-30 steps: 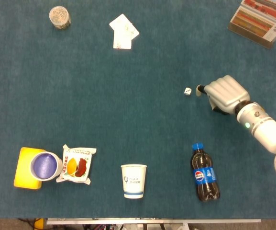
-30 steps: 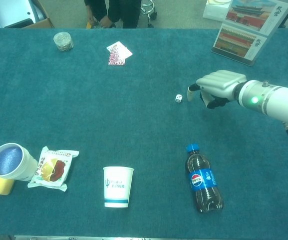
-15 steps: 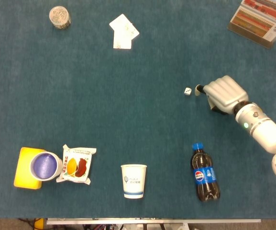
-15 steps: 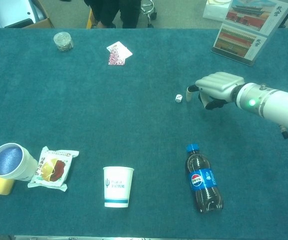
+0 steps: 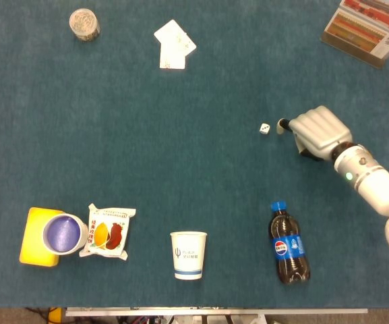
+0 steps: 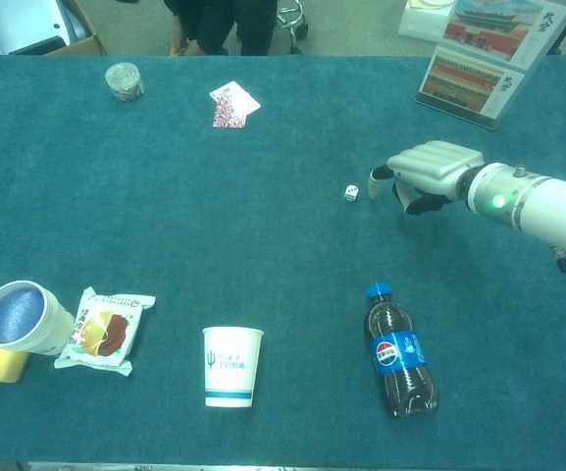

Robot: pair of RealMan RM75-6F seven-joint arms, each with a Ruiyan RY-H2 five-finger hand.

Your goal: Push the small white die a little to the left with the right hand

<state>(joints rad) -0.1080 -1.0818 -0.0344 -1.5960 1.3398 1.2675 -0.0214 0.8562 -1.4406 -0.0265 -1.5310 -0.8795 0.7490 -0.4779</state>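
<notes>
The small white die [image 5: 264, 128] [image 6: 351, 192] lies on the blue-green table cloth, right of centre. My right hand [image 5: 315, 132] [image 6: 428, 172] rests just to the right of it, fingers curled downward with nothing in them. A narrow gap of cloth separates the fingertips [image 5: 283, 125] from the die. The white forearm runs off to the lower right. My left hand appears in neither view.
A cola bottle [image 5: 288, 243] lies below the hand. A paper cup [image 5: 188, 254], snack packet [image 5: 108, 231], and purple-topped tub [image 5: 64, 233] beside a yellow block sit along the near edge. Playing cards [image 5: 173, 43] and a round tin [image 5: 84, 23] lie far back; booklets [image 5: 373, 27] at the far right.
The right hand has barely shifted, resting in nearly the same spot beside the die. The die has not moved.
</notes>
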